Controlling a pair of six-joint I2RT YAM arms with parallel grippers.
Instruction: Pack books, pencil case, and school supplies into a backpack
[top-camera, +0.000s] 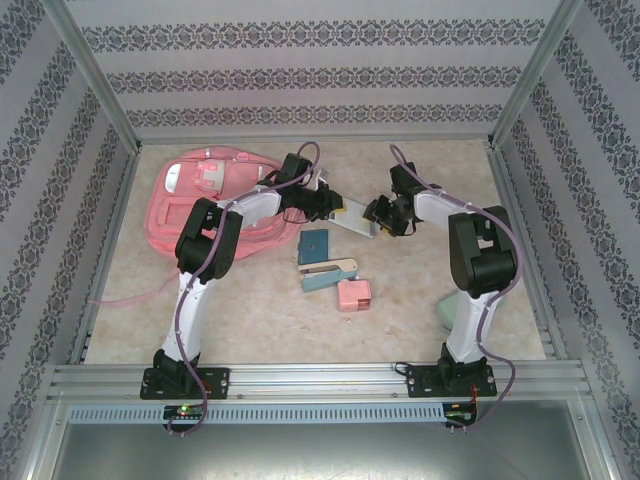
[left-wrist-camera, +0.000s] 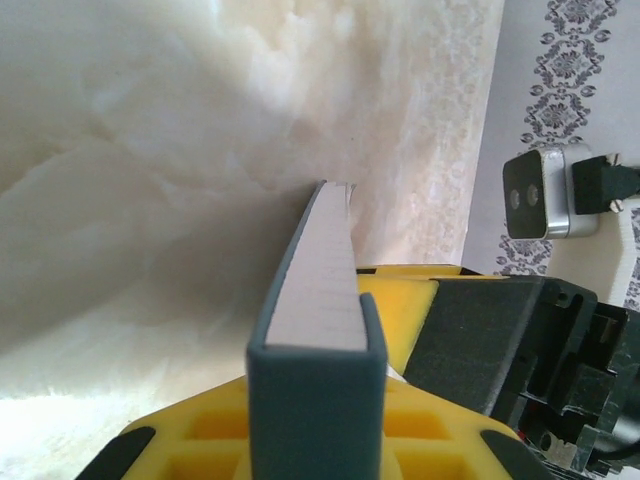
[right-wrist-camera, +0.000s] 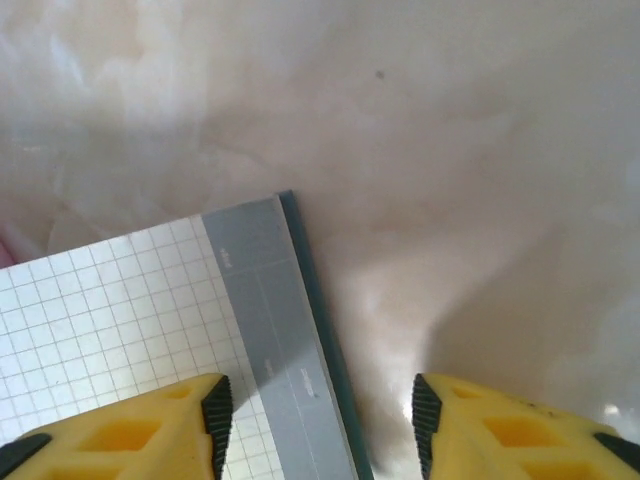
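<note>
Pink backpack (top-camera: 215, 205) is found lying flat. Just right of it, one dark-covered book (left-wrist-camera: 318, 290) is seen tilted. Further right and nearer are noted a teal pouch (top-camera: 313, 244), a teal-and-beige stapler (top-camera: 330, 273), a pink block (top-camera: 354, 294) and, farthest off, a mint pencil case (top-camera: 445, 312), partly hidden.

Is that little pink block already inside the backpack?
No, the pink block sits on the table beside the stapler, well apart from the backpack.
</note>
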